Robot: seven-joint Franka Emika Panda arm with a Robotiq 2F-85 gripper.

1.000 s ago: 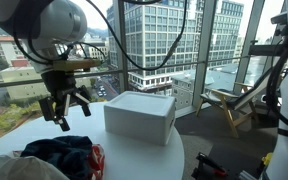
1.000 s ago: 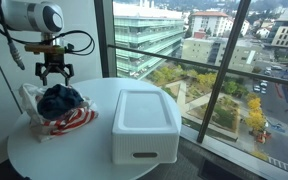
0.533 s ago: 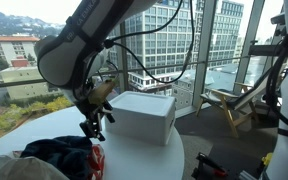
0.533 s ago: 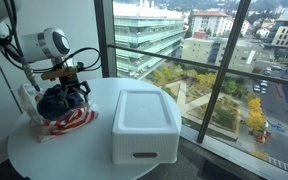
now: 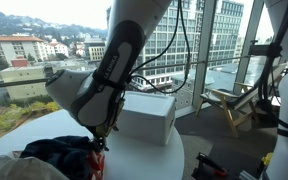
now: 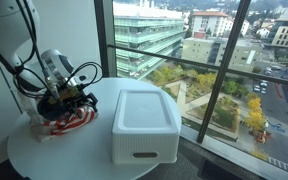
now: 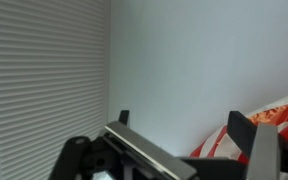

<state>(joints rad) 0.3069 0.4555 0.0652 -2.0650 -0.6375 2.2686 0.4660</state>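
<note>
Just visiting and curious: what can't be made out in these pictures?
Gripper: fingertips hidden by arm and cables in an exterior view.
Clothes: cut off by the bottom edge in an exterior view.
Box: inside hidden by lid.
Striped cloth: cut off by the wrist view's right edge.

Three cameras around a round worktop

In an exterior view the camera sits low by the worktop [image 5: 14,135] and looks across it at the windows [image 5: 224,40], with the arm [image 5: 109,80] very close in front. In an exterior view the camera stands higher and farther back, looking down on the worktop [image 6: 74,158]. Both exterior views share the white box [image 5: 144,115] [image 6: 144,125] and the cloth pile [image 5: 59,155] [image 6: 74,118]. The wrist view looks past the gripper [image 7: 181,125] at the worktop [image 7: 194,50], very near, and catches a corner of the cloth pile [image 7: 284,115].
</note>
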